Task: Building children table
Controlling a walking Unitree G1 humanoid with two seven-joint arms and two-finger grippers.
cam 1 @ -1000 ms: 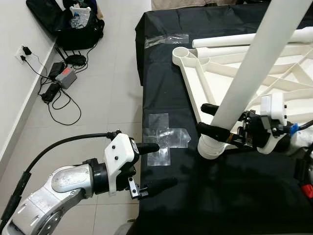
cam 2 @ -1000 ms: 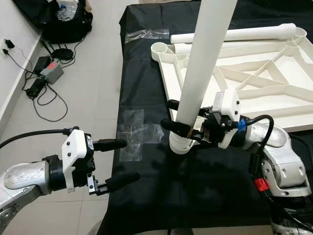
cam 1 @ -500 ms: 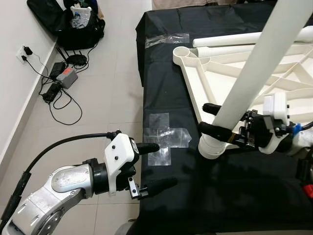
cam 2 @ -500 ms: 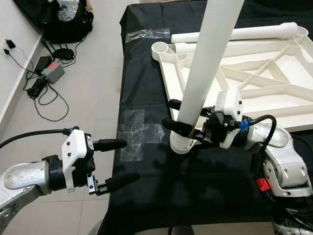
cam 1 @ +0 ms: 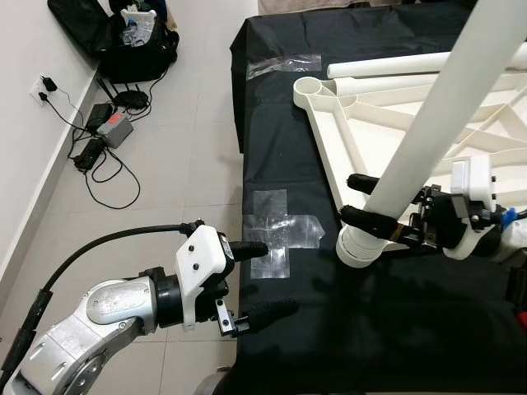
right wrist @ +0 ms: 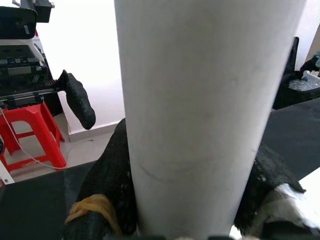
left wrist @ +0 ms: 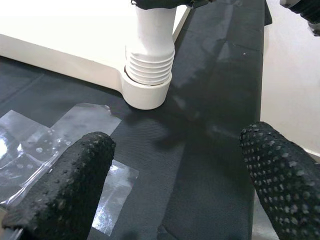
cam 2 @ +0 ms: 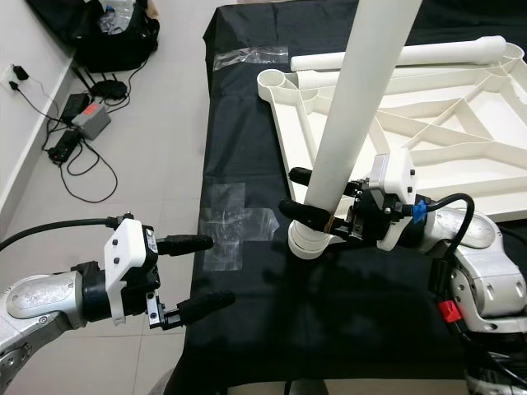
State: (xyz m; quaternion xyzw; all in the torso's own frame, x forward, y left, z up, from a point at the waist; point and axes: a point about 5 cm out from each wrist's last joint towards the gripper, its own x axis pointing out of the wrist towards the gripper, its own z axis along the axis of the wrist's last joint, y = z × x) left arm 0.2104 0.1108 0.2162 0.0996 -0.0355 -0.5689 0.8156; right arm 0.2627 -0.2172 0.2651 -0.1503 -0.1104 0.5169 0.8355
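Black cloth covers the tabletop (cam 1: 370,329), which stands on a pale tiled floor (cam 1: 165,181); patches of clear tape (cam 1: 280,234) are stuck to the cloth near its left edge.

Nearest the camera, the left hand (cam 1: 257,278) hangs at the tabletop's left edge with its two black fingers (left wrist: 70,182) spread apart and nothing between them. One fingertip lies over the tape, the other over the cloth edge. From the left wrist view the fingers frame the foot of the leg, well apart from it.

Beyond it, the right hand (cam 2: 300,192) is clamped around a white table leg (cam 2: 350,132), gripping low on the shaft just above its ribbed, threaded collar (left wrist: 148,67). The leg is a smooth, plain white tube, held tilted so its top leans away to the right — its upper end is cut off by the frame. The collar sits in the round socket at the near corner of the white table top panel (cam 1: 346,156). The right wrist view is taken up by the tube at close range; whether the collar is fully seated cannot be made out.

The panel lies with its ribbed underside up, showing diagonal braces and a round corner socket (cam 1: 309,86); its right portion runs out of frame. A second white leg (cam 1: 387,66) lies along the panel's far side.

Farthest back, on the floor by the wall, sit a black bag (cam 1: 123,37) and a tangle of cables with a power adapter (cam 1: 111,127) — details there are too small to read.
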